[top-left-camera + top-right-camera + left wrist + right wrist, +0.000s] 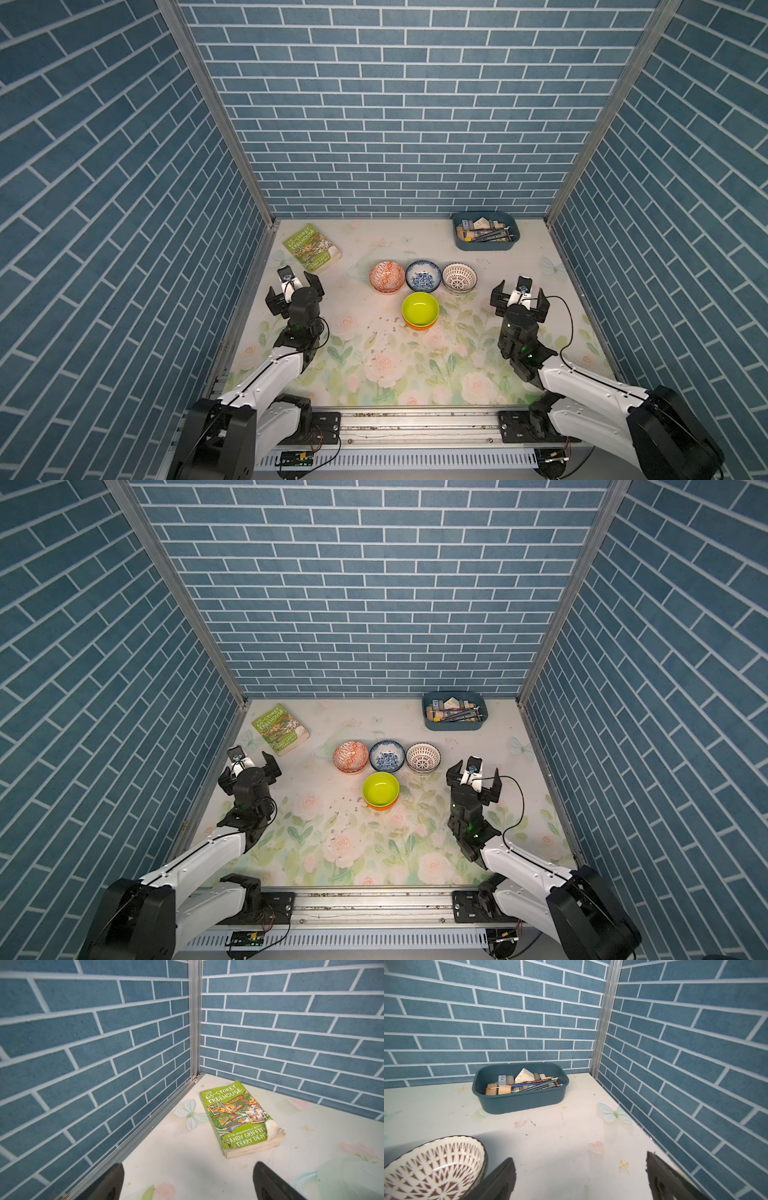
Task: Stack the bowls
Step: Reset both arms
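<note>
Hanging spread and empty, left gripper [293,287] and right gripper [519,293] are flanking the bowls [423,276]. Judging best: pinching the brown-lattice bowl [459,277] by its rim, keeping it level.

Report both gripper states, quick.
Left gripper: open, holding nothing.
Right gripper: open, holding nothing.

You have open table [374,374] in front of the bowls and at either end of their row. The orange-patterned bowl [387,276], blue floral bowl [423,275] and lattice bowl [459,278] stand almost rim to rim. The lime-green bowl [420,308] sits just before them, leaving only narrow gaps. The book [312,248] and tray [486,248] take the back corners, with a wide lane between them.
</note>
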`<action>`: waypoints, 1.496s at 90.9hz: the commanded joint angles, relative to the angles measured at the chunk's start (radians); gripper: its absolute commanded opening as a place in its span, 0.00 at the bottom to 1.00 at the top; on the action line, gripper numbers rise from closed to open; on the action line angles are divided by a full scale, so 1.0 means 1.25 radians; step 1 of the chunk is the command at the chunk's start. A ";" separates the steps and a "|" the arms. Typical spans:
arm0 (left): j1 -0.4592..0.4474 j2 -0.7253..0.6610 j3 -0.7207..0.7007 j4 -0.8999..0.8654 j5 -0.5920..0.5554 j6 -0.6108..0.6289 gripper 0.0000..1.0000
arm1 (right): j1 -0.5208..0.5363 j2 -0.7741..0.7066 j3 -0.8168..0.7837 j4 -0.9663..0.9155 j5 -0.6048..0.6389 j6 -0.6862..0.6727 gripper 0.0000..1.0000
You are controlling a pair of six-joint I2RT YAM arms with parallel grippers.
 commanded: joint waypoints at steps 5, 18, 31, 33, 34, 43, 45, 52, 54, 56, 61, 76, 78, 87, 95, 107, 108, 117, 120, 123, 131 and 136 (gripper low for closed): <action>0.033 0.036 -0.040 0.133 0.053 0.015 1.00 | -0.062 -0.016 -0.050 0.146 -0.113 -0.063 1.00; 0.043 0.077 -0.062 0.209 0.073 0.025 1.00 | -0.113 -0.010 -0.093 0.202 -0.165 -0.103 1.00; 0.056 0.115 -0.084 0.286 0.071 0.020 1.00 | -0.166 -0.016 -0.182 0.273 -0.229 -0.097 1.00; 0.056 0.125 -0.086 0.295 0.074 0.021 1.00 | -0.172 -0.014 -0.191 0.283 -0.242 -0.094 0.99; 0.057 0.128 -0.087 0.299 0.074 0.021 1.00 | -0.175 -0.012 -0.193 0.292 -0.243 -0.094 0.99; 0.059 0.164 -0.098 0.348 0.079 0.024 1.00 | -0.204 0.002 -0.201 0.333 -0.278 -0.097 0.99; 0.059 0.174 -0.101 0.357 0.078 0.024 1.00 | -0.212 0.011 -0.200 0.343 -0.286 -0.098 0.99; 0.061 0.196 -0.089 0.362 0.083 0.023 1.00 | -0.235 0.043 -0.192 0.375 -0.312 -0.098 1.00; 0.062 0.202 -0.087 0.368 0.089 0.025 1.00 | -0.240 0.055 -0.190 0.385 -0.319 -0.098 1.00; 0.062 0.208 -0.083 0.366 0.097 0.027 1.00 | -0.245 0.067 -0.189 0.395 -0.327 -0.099 0.99; 0.063 0.218 -0.073 0.359 0.123 0.036 1.00 | -0.256 0.099 -0.182 0.426 -0.351 -0.102 0.99; 0.063 0.244 -0.076 0.410 0.183 0.058 1.00 | -0.269 0.212 -0.148 0.521 -0.410 -0.120 1.00; 0.063 0.247 -0.086 0.431 0.180 0.059 1.00 | -0.271 0.230 -0.143 0.530 -0.416 -0.123 1.00; 0.065 0.274 -0.119 0.517 0.141 0.045 1.00 | -0.280 0.324 -0.142 0.634 -0.427 -0.135 0.99; 0.070 0.298 -0.088 0.487 0.196 0.059 1.00 | -0.298 0.346 -0.142 0.652 -0.441 -0.123 1.00; 0.076 0.323 -0.109 0.544 0.259 0.077 1.00 | -0.334 0.419 -0.140 0.713 -0.531 -0.113 0.99; 0.076 0.330 -0.117 0.573 0.258 0.078 1.00 | -0.332 0.418 -0.137 0.712 -0.525 -0.114 0.99; 0.076 0.343 -0.122 0.592 0.244 0.075 1.00 | -0.345 0.402 -0.098 0.614 -0.558 -0.103 1.00; 0.074 0.352 -0.130 0.595 0.242 0.080 1.00 | -0.348 0.394 -0.089 0.578 -0.553 -0.096 1.00; 0.074 0.339 -0.120 0.567 0.245 0.074 1.00 | -0.350 0.398 -0.087 0.577 -0.552 -0.094 1.00; 0.072 0.338 -0.123 0.577 0.239 0.077 1.00 | -0.351 0.398 -0.078 0.560 -0.541 -0.088 0.99; 0.072 0.349 -0.130 0.603 0.236 0.082 1.00 | -0.352 0.395 -0.077 0.553 -0.538 -0.087 1.00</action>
